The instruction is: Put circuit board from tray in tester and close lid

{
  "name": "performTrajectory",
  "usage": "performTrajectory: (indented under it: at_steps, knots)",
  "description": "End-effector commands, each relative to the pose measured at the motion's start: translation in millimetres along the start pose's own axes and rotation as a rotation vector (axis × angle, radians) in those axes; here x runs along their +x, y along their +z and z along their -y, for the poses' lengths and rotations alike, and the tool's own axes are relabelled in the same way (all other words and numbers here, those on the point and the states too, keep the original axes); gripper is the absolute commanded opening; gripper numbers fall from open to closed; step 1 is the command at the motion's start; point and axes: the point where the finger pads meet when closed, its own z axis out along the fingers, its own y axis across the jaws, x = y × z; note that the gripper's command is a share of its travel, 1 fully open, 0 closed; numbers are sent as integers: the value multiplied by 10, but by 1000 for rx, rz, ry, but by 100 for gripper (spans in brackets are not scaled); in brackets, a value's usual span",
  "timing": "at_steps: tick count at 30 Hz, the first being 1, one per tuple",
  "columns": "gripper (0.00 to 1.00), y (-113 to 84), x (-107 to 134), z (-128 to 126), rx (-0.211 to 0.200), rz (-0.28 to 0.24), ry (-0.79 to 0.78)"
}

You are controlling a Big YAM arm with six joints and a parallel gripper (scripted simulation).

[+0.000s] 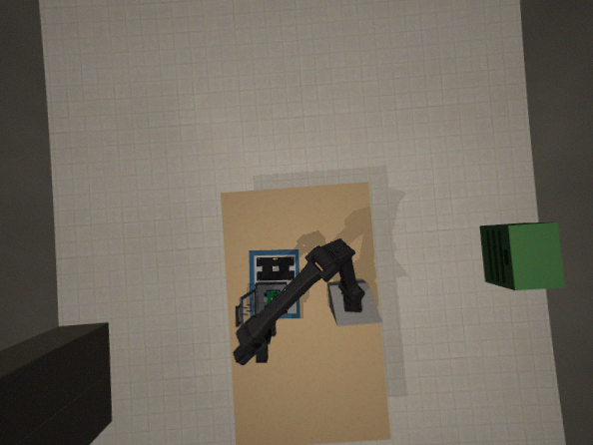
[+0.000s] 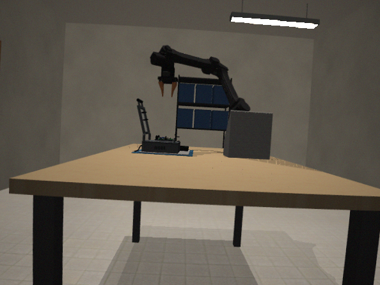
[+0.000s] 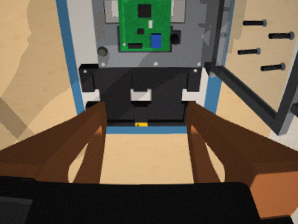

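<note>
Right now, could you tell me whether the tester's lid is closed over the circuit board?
No, the lid stands raised beside the circuit board.

In the top view, well apart from the wooden worktop on the right, a green cabinet with dark slots down one side. At lower left, a large dark box, cut off by the picture's edge. Underneath, a pale tiled floor. In the exterior view, hung high at right, a lit ceiling lamp. Behind the worktop, a black shelf unit with blue bins in two rows, partly hidden at right. Farther back, a plain grey wall.
</note>
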Motion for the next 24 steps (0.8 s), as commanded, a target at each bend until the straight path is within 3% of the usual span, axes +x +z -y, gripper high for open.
performTrajectory:
  at_steps: [1, 14, 24]
  knots:
    - [48, -284, -65, 131, 55, 35, 23]
    - [48, -253, -63, 185, 48, 30, 16]
    - [48, -149, 19, 616, 25, 19, 18]
